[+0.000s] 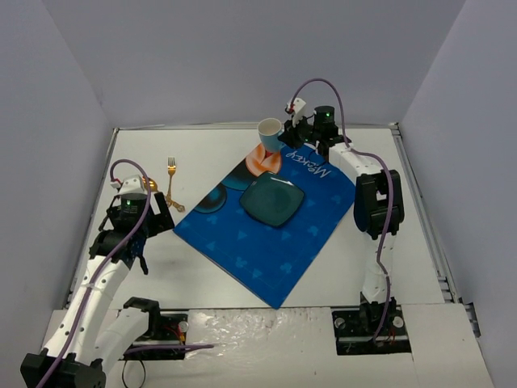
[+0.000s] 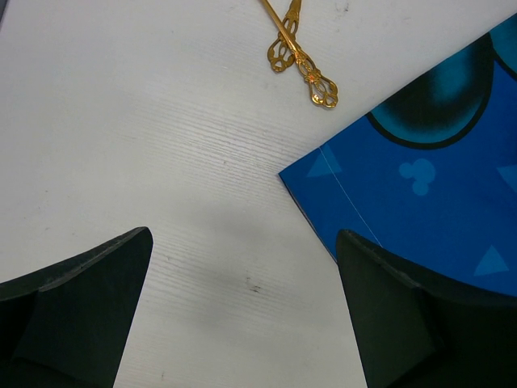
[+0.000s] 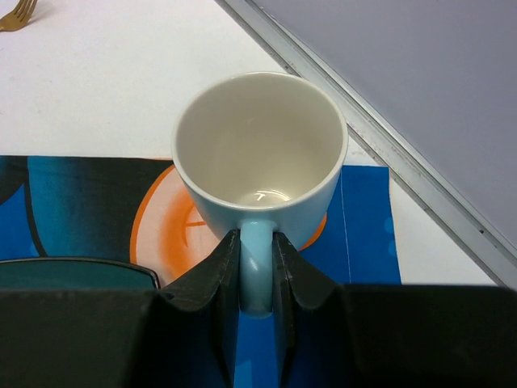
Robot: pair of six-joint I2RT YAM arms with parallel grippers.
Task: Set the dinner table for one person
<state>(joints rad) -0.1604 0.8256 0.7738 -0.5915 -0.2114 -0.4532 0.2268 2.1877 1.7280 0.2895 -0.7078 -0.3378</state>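
A light blue mug [image 1: 270, 129] with a white inside is held by its handle in my shut right gripper [image 1: 284, 137]. It is at the far corner of the blue cartoon-print mat [image 1: 266, 242], over an orange circle. The right wrist view shows the mug [image 3: 258, 145] upright and empty, with my right gripper [image 3: 257, 267] clamped on the handle. A teal square plate [image 1: 272, 200] lies on the mat. A gold fork [image 1: 171, 174] lies on the white dinner table [image 1: 210, 275] left of the mat. My left gripper [image 1: 153, 212] is open and empty beside the mat's left corner.
In the left wrist view, the ornate gold handles [image 2: 300, 61] of the fork and a second utensil lie ahead of my left gripper [image 2: 242, 307]. The mat's corner [image 2: 436, 186] reaches under the right finger. The table's metal rim [image 3: 388, 153] and grey walls are close behind the mug.
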